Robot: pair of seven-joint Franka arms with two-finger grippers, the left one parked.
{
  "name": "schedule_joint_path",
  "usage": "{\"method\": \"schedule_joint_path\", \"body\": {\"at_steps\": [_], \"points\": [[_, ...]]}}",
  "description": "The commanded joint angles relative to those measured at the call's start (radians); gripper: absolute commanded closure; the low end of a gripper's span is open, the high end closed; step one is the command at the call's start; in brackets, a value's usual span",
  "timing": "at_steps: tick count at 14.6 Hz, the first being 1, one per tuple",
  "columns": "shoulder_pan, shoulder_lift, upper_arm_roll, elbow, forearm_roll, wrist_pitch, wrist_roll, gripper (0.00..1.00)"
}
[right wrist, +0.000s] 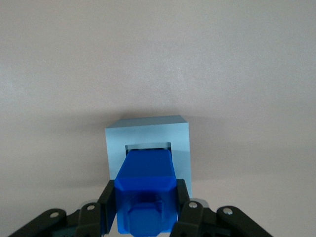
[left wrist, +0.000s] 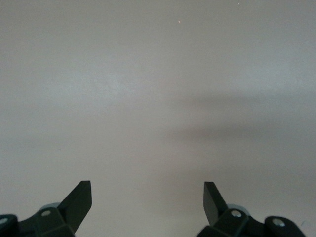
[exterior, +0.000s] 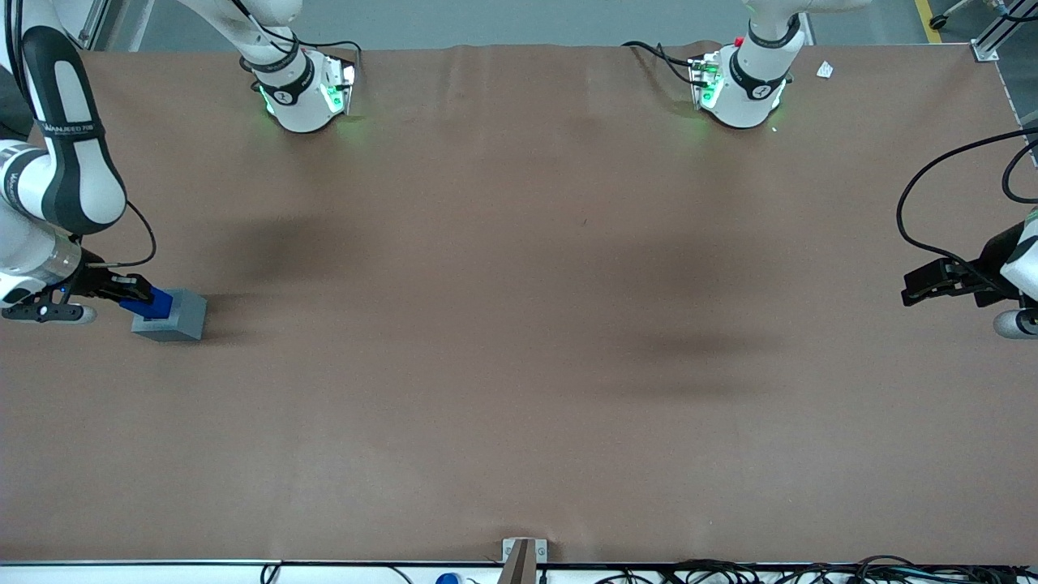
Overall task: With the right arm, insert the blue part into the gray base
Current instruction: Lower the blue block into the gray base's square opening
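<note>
The gray base [exterior: 173, 316] stands on the brown table at the working arm's end. The right arm's gripper [exterior: 139, 296] is right above it, shut on the blue part [exterior: 154, 304]. In the right wrist view the blue part [right wrist: 146, 190] sits between the two black fingers [right wrist: 106, 206], its stub end toward the camera and its lower end reaching into the square recess of the gray base [right wrist: 147, 133]. The base's rim shows around the part.
The two arm bases [exterior: 302, 93] [exterior: 739, 89] stand at the table's edge farthest from the front camera. The parked arm's gripper [exterior: 945, 282] hangs over the other end of the table. A small bracket [exterior: 523, 556] sits at the near edge.
</note>
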Motion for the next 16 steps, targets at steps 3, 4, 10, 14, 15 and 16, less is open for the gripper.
{"method": "schedule_joint_path", "body": {"at_steps": [3, 4, 10, 14, 15, 16], "points": [[-0.028, 0.006, 0.018, -0.017, -0.002, 0.022, -0.009, 0.81], [-0.028, 0.006, 0.019, -0.017, 0.0, 0.022, -0.009, 0.81], [-0.025, 0.019, 0.019, -0.017, 0.023, 0.022, -0.009, 0.81], [-0.022, 0.018, 0.019, -0.028, 0.023, 0.02, -0.009, 0.81], [-0.022, 0.018, 0.019, -0.03, 0.023, 0.02, -0.009, 0.81], [-0.022, 0.018, 0.019, -0.031, 0.023, 0.02, -0.009, 0.81]]}}
